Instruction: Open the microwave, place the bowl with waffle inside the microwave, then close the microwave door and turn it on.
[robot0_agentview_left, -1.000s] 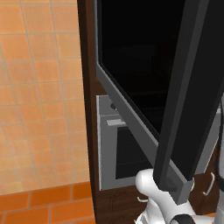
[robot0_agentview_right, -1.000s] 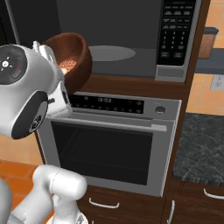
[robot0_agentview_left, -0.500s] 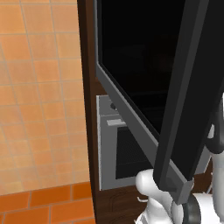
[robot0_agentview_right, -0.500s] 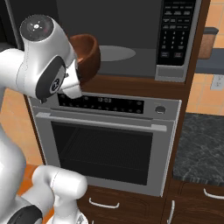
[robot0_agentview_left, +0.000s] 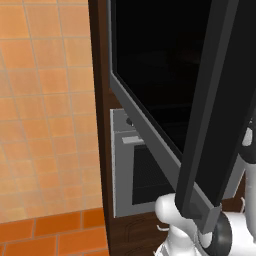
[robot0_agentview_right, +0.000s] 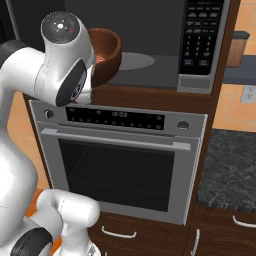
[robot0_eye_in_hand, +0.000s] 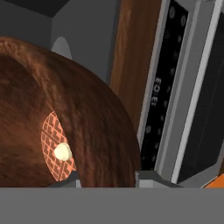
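Rendered home kitchen, shown by built-in appliances set in a tall dark brown wood cabinet; above, a microwave with open grey cavity and black keypad panel, its door of black glass swung open; below, a silver oven with control strip, knob, bar handle and mesh window; drawers with curved metal pulls beneath; to the right, a dark speckled stone counter; behind it an orange tiled wall with a white outlet; orange wall tiles and a terracotta tile floor on the cabinet's other side.
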